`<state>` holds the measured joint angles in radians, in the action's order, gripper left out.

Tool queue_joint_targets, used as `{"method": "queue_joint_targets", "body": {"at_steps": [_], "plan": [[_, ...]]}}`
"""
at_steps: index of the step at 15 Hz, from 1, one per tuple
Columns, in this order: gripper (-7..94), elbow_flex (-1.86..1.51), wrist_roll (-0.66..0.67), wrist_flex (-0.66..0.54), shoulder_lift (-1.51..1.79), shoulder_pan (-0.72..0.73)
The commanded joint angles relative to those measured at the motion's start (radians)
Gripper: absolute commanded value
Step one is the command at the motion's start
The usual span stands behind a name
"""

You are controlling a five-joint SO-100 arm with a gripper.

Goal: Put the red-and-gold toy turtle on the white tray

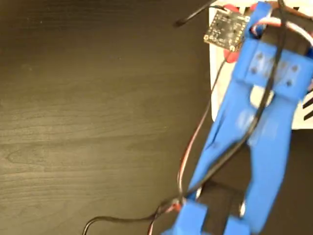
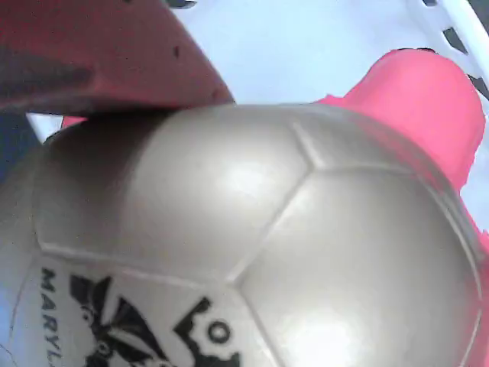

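In the wrist view the red-and-gold toy turtle's gold shell with black print fills most of the picture. Its red head points to the upper right. A red finger of my gripper presses on the shell from the upper left; the other finger is hidden. The white tray lies right behind the turtle. In the fixed view my blue arm reaches over the tray at the upper right. It covers the turtle there, apart from a small red patch under the wrist.
A small circuit board sits at the arm's wrist, and red and black wires trail down along the arm. The dark wooden table spreads to the left. Black diagonal stripes mark the tray's right edge.
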<state>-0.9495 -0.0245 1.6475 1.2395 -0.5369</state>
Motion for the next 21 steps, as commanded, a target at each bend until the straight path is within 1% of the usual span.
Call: {"method": "queue_joint_targets", "body": {"at_steps": [1,9,16,17,18,19,20,21], "plan": [[0,0.103,-0.011,-0.011,-0.032,-0.041],[0,0.190,0.017,-0.041,-0.196,-0.098],[1,0.176,0.025,-0.055,-0.225,-0.078],[6,0.173,0.025,-0.057,-0.229,-0.078],[17,0.161,0.026,-0.060,-0.230,-0.077],[35,0.143,0.035,-0.066,-0.232,-0.074],[50,0.121,0.038,-0.081,-0.232,-0.072],[58,0.101,0.038,-0.097,-0.229,-0.069]]}}
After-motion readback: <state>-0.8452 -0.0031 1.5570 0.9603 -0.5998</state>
